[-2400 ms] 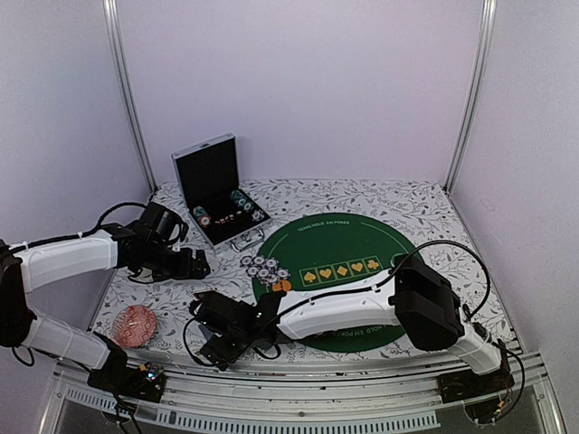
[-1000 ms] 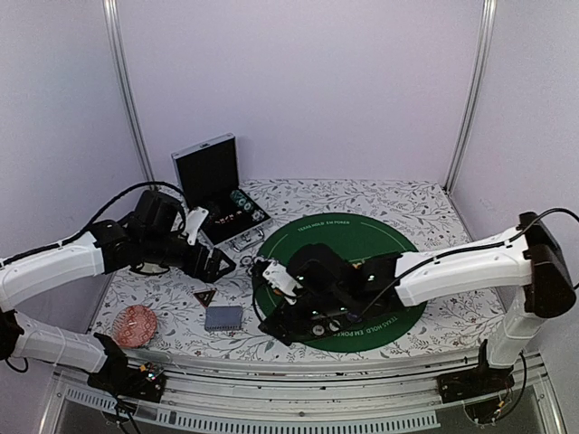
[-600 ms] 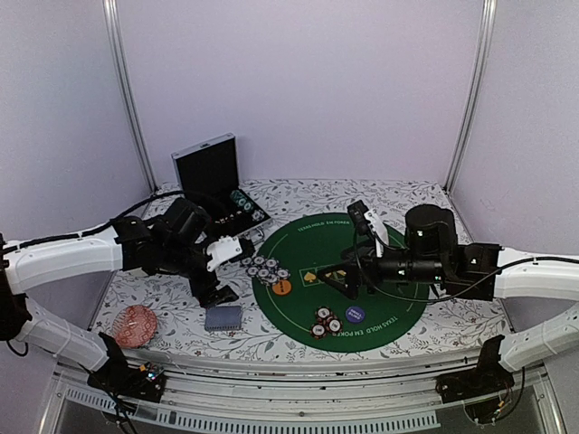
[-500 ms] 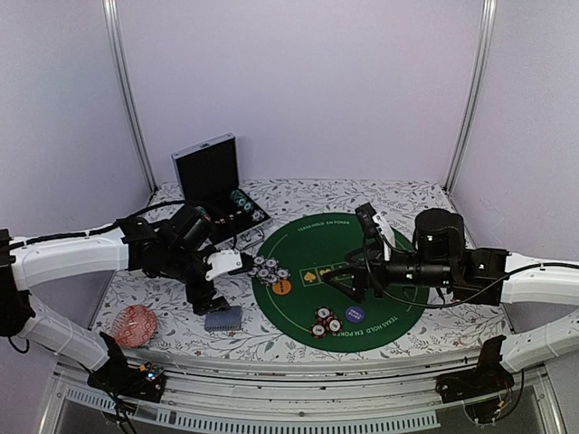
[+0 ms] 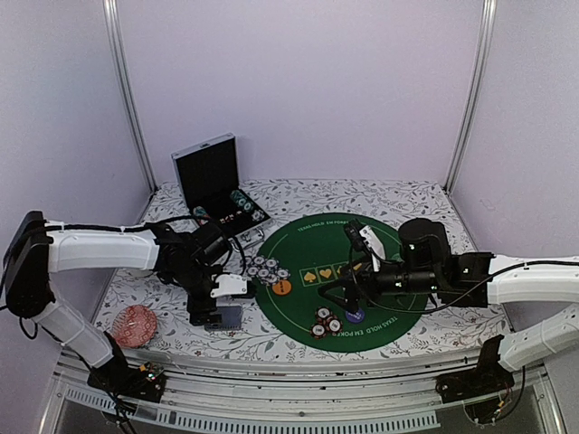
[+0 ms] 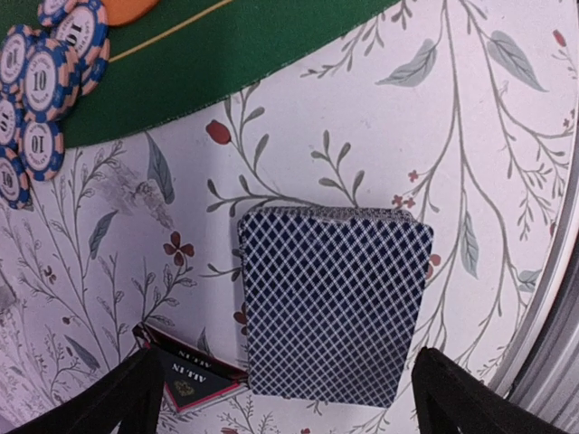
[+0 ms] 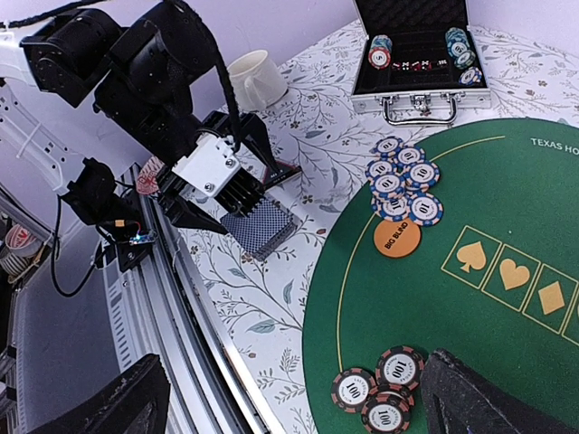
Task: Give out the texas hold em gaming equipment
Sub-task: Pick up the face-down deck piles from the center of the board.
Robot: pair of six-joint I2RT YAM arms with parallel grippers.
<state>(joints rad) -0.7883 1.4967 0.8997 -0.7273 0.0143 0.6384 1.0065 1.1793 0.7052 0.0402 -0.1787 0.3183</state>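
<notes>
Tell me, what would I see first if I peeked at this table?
The big round green poker mat sits mid-table, with striped blue-and-white poker chips clustered at its left edge. Just off the mat, a deck of blue diamond-backed playing cards lies beneath the left gripper, jaws open.

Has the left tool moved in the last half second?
Yes. The left tool shifted toward the near edge, from beside the card deck to directly over it.

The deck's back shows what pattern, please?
The deck has a navy-and-white diamond lattice, clearest in the left wrist view.
</notes>
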